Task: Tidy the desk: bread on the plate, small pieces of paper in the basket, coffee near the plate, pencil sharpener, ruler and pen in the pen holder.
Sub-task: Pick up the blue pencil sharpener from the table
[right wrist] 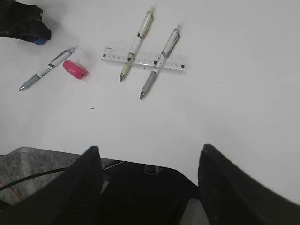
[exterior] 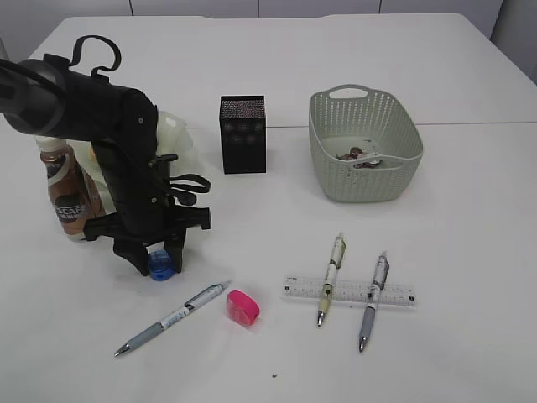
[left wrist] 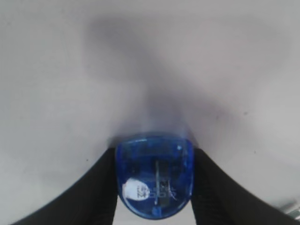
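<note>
Gripping the blue pencil sharpener [left wrist: 154, 180] low in the left of the frame, my left gripper [exterior: 159, 256] next needs a lift toward the pen holder [exterior: 242, 134] at upper centre.

The left gripper [left wrist: 154, 187] closes on a translucent blue pencil sharpener [left wrist: 154, 180]. Each black finger [left wrist: 98, 192] presses one side of the sharpener. A white label and the blade slot show on its top face. The white desk [left wrist: 150, 61] fills the background.

Matte black arm [exterior: 126, 159], looped cables [exterior: 92, 50]
</note>
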